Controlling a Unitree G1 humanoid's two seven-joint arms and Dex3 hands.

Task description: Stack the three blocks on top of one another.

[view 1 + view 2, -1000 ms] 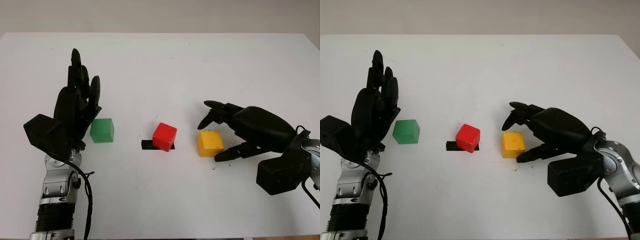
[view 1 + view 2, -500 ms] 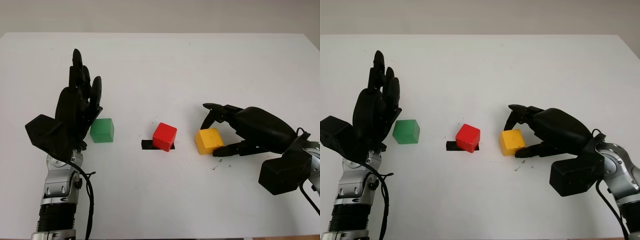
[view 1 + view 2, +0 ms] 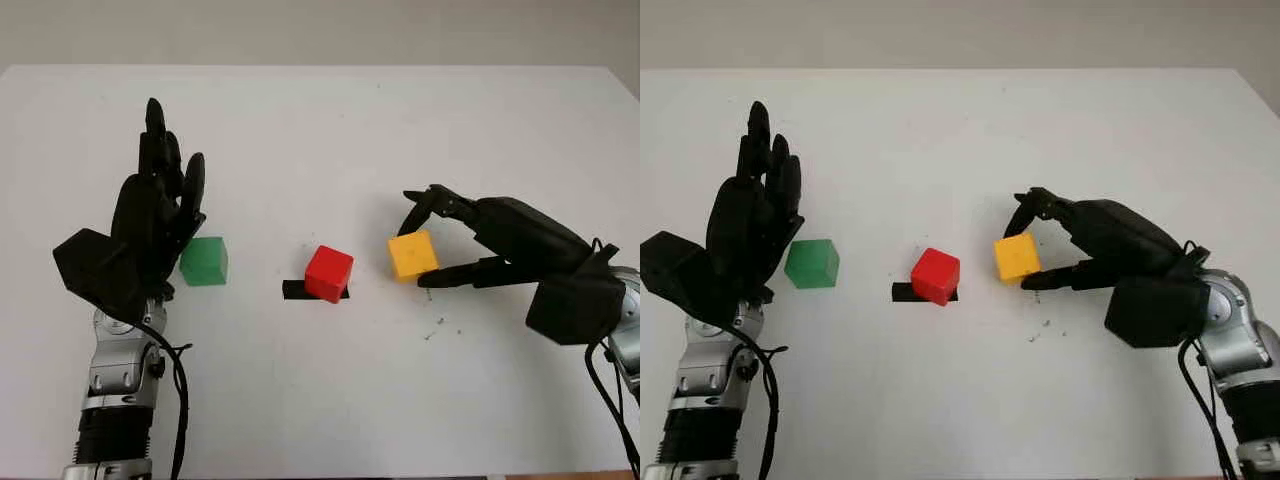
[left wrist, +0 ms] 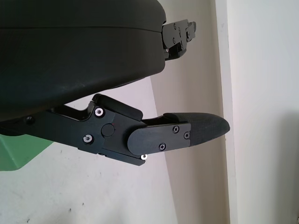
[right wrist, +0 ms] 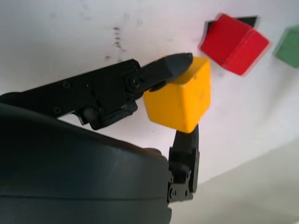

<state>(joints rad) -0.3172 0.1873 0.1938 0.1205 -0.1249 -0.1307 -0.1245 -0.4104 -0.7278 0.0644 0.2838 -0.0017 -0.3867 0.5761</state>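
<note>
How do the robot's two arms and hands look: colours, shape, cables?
Both the left hand and the right hand have matte black shells with three jointed fingers fixed by small screws. The forearms are silver metal with black ribbed sections, and thin black cables run alongside them.

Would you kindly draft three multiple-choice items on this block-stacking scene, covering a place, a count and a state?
1. What does the red block sit on?
A. a black strip
B. the green block
C. a blue tray

2. How many blocks are on or above the table?
A. two
B. three
C. five

3. What is the right hand doing?
A. hanging open
B. pressing the green block
C. gripping the yellow block

Answers:
1 A, a black strip shows under it.
2 B, red, yellow and green block.
3 C, its fingers pinch the yellow block.
</note>
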